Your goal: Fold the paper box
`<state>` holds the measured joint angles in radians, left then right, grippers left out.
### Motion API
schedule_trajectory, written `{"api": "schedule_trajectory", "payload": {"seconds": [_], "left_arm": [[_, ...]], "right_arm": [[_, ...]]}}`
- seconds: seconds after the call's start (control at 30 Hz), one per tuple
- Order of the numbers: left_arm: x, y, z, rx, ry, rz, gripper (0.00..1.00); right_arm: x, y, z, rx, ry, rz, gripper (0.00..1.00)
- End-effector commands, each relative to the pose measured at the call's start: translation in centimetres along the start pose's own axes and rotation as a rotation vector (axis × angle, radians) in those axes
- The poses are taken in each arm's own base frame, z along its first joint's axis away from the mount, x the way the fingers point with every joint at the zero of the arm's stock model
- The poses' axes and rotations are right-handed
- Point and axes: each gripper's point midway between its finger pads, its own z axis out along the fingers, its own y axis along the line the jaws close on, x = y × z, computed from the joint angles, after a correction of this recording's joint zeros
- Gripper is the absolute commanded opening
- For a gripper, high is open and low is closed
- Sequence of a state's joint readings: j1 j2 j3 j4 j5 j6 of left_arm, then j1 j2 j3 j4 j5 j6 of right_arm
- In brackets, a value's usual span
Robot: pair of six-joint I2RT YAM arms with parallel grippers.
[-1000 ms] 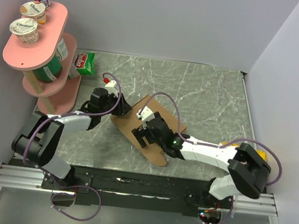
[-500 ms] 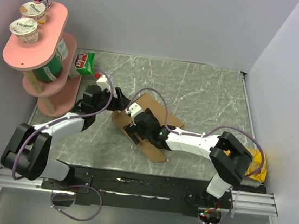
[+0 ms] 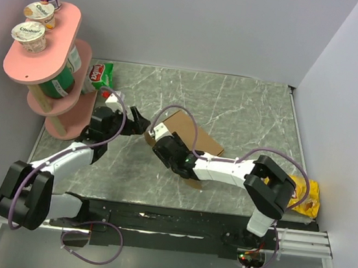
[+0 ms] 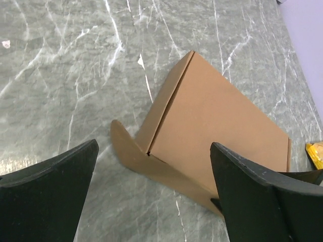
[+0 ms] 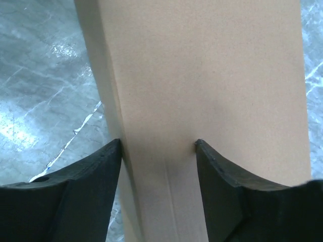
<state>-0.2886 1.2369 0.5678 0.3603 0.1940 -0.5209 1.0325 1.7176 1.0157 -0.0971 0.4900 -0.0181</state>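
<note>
The paper box (image 3: 190, 134) lies about the middle of the table (image 3: 254, 107), nearly closed: its lid is folded down over the base, but its long front flap (image 4: 125, 145) along the near left edge sticks out on the marble. The right gripper (image 5: 157, 146) is on the lid with half-spread jaws; whether it pinches the cardboard, I cannot tell. The left gripper (image 4: 154, 148) hangs beside the box, jaws wide apart, holding nothing. The step seems to be tucking in the lid's front flap. Next, I think, one arm must press the lid while the other pushes this flap inside.
</note>
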Motion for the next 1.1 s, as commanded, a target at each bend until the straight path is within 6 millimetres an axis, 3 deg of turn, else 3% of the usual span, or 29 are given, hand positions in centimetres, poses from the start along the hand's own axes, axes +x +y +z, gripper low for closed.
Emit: {"api": "schedule_trajectory", "payload": {"seconds": [0.0, 0.07, 0.17, 0.2, 0.33, 0.5, 0.6, 0.67, 0.7, 0.77, 0.8, 0.83, 0.9, 1.0, 1.07], "left_arm": [[-1.4, -0.7, -0.9, 0.018, -0.053, -0.014, 0.99], [-2.3, -1.1, -1.4, 0.025, -0.075, -0.007, 0.99], [-3.6, -2.1, -2.6, 0.042, -0.102, 0.0, 0.96], [-3.8, -2.3, -3.0, 0.041, -0.106, 0.0, 0.96], [-5.7, -3.7, -4.7, 0.076, -0.166, 0.008, 0.96], [-7.0, -4.6, -6.2, 0.093, -0.19, 0.018, 0.96], [-7.2, -5.0, -6.4, 0.108, -0.196, 0.039, 0.96], [-6.9, -5.1, -6.0, 0.12, -0.172, 0.047, 0.96], [-6.1, -4.7, -5.1, 0.121, -0.136, 0.046, 0.96], [-5.4, -5.3, -4.2, 0.175, -0.102, 0.054, 0.96], [-4.4, -4.9, -3.1, 0.176, -0.065, 0.049, 0.96], [-4.0, -4.9, -2.7, 0.192, -0.05, 0.055, 0.96], [-3.3, -4.7, -1.6, 0.205, -0.018, 0.056, 0.96], [-3.5, -4.1, -1.2, 0.17, -0.035, 0.028, 0.96], [-3.0, -3.0, -1.3, 0.116, -0.041, -0.012, 0.96]], "right_arm": [[4.7, 0.0, 0.0, 0.031, 0.164, -0.115, 0.61], [4.1, 0.4, -0.5, -0.002, 0.159, -0.111, 0.6], [1.5, 0.7, -2.6, -0.098, 0.087, -0.045, 0.59], [0.8, 1.7, -3.3, -0.18, 0.071, -0.022, 0.59], [-1.1, 0.0, -4.5, -0.304, 0.025, 0.133, 0.57], [-3.3, -1.6, -6.1, -0.423, -0.037, 0.201, 0.56], [-4.3, -2.7, -7.1, -0.409, -0.066, 0.199, 0.62], [-5.2, -4.1, -8.3, -0.393, -0.102, 0.237, 0.82], [-4.9, -4.4, -8.8, -0.392, -0.09, 0.291, 0.99], [-5.1, -5.6, -10.1, -0.391, -0.124, 0.367, 1.0], [-3.6, -6.5, -9.8, -0.375, -0.103, 0.415, 1.0], [-3.6, -7.4, -10.3, -0.363, -0.13, 0.431, 1.0], [-1.2, -9.2, -9.4, -0.322, -0.111, 0.444, 1.0], [-0.1, -11.7, -8.8, -0.324, -0.14, 0.476, 1.0], [-0.5, -13.2, -8.2, -0.324, -0.176, 0.508, 1.0]]}}
